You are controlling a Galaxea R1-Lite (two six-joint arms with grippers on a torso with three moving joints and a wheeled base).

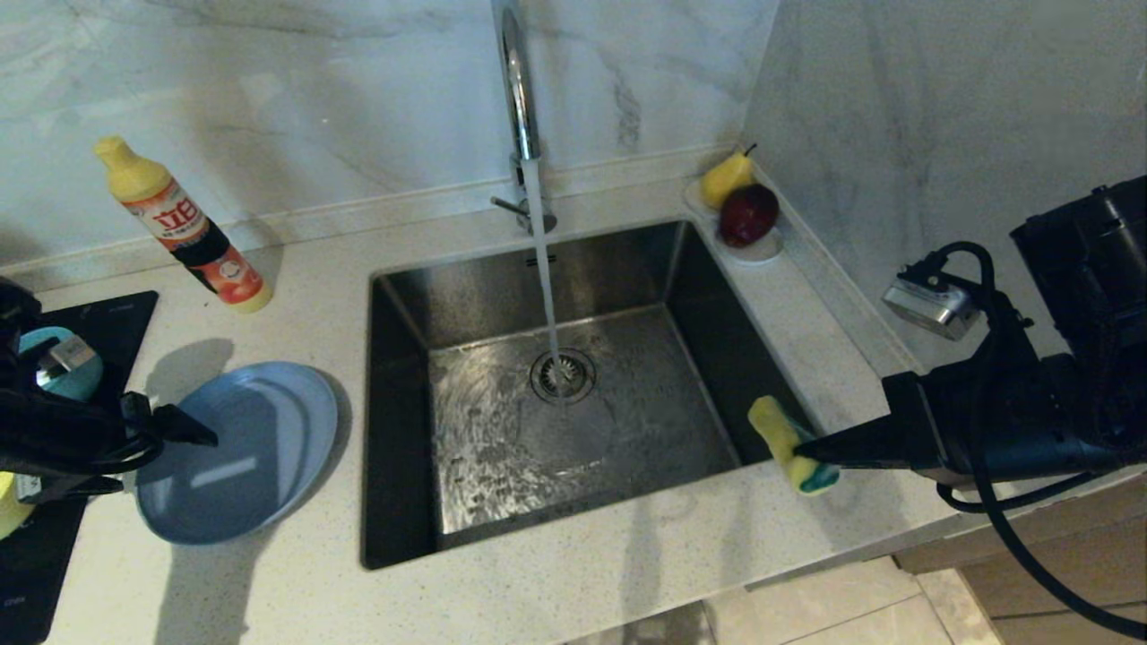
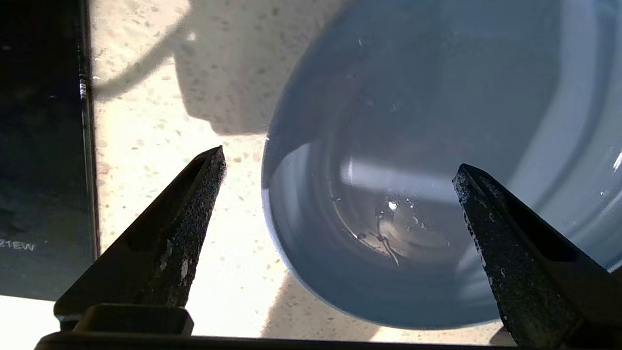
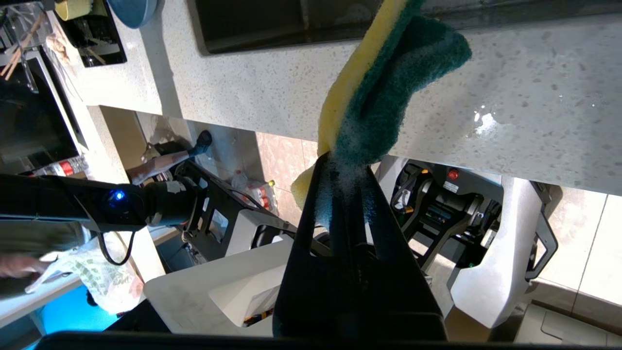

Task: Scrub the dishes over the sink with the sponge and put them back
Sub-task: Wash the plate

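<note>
sponge (image 1: 792,445) clamped in right gripper (image 1: 806,452) (water running)

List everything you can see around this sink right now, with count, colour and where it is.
plate: one, grey-blue, counter left of sink
sink: one, steel, centre, tap water running in
faucet: one, chrome, behind sink
bottle: one, yellow and orange, far left by wall
fruit dish: one, white, yellow pear and red apple, far right corner
sponge: one, yellow-green, sink's right rim
left gripper: open over plate edge
right gripper: shut on sponge
</note>
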